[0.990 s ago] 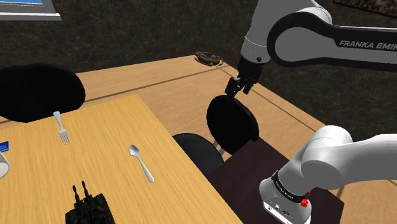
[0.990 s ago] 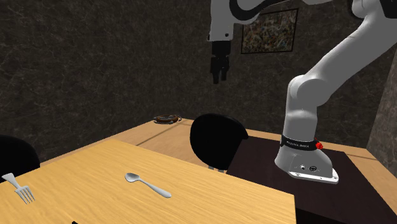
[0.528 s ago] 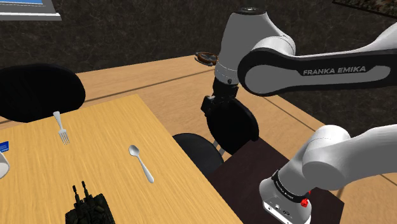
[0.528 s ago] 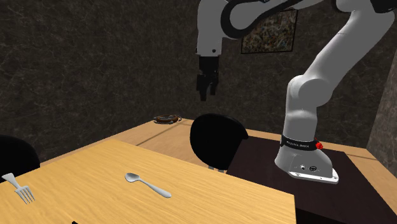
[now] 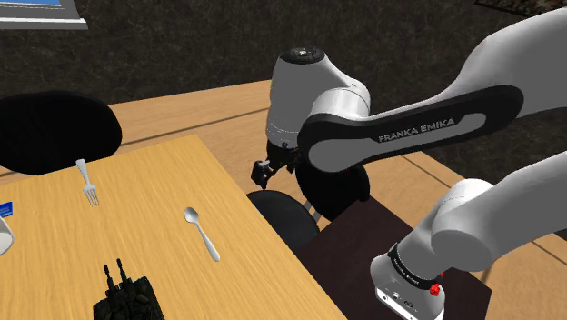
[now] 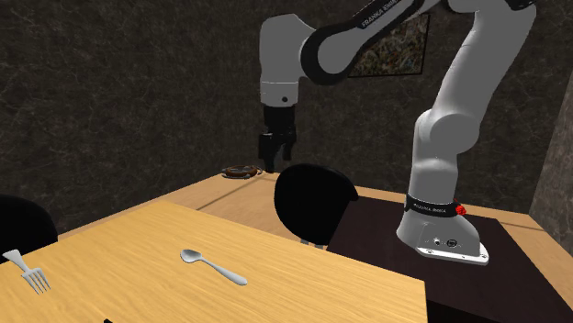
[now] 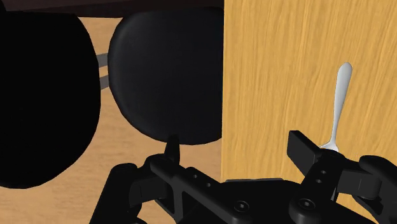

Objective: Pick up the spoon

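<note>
Spoon (image 5: 201, 233) lies flat on the light wooden table (image 5: 54, 255), out in the open: silvery, with a small oval bowl and a long slim handle. The gripper (image 5: 263, 171) hangs just past the table's edge over a black chair (image 5: 277, 216), fingers spread wide, nothing between them, well apart from the spoon.

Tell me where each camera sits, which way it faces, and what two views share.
Shoulder view: beside the stand, looking down over the wooden table; arm and gripper show.
Second exterior view: low beside the table, facing the arm and a dark wall; the arm shows.
Wrist view: on the hand, looking down past open fingers at the table edge and a black chair.
All three share the spoon.
</note>
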Controlling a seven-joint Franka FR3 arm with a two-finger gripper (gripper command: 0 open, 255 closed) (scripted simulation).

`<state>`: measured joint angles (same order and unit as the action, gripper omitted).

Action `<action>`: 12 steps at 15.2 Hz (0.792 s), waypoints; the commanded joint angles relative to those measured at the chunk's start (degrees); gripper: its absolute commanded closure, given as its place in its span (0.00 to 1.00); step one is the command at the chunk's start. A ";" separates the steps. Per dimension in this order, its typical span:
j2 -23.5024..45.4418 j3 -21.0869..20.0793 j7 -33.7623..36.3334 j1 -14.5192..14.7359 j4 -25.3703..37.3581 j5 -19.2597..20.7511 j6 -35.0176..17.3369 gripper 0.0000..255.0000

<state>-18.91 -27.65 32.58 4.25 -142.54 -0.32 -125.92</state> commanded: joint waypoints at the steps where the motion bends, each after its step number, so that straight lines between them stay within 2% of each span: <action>1: 4.81 -2.69 4.03 -0.60 1.30 2.37 -3.23 0.00; 4: 12.11 -5.99 10.61 -1.45 4.38 7.70 -6.29 0.00; 7: 20.07 -8.06 18.15 -1.38 8.31 14.95 -8.12 0.00; 9: 25.55 -8.34 23.22 -0.31 11.41 20.22 -8.58 0.00; 12: 33.50 -7.22 29.87 2.81 16.67 27.40 -8.41 0.00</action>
<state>11.82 -35.24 60.14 6.07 -127.84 24.49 -134.51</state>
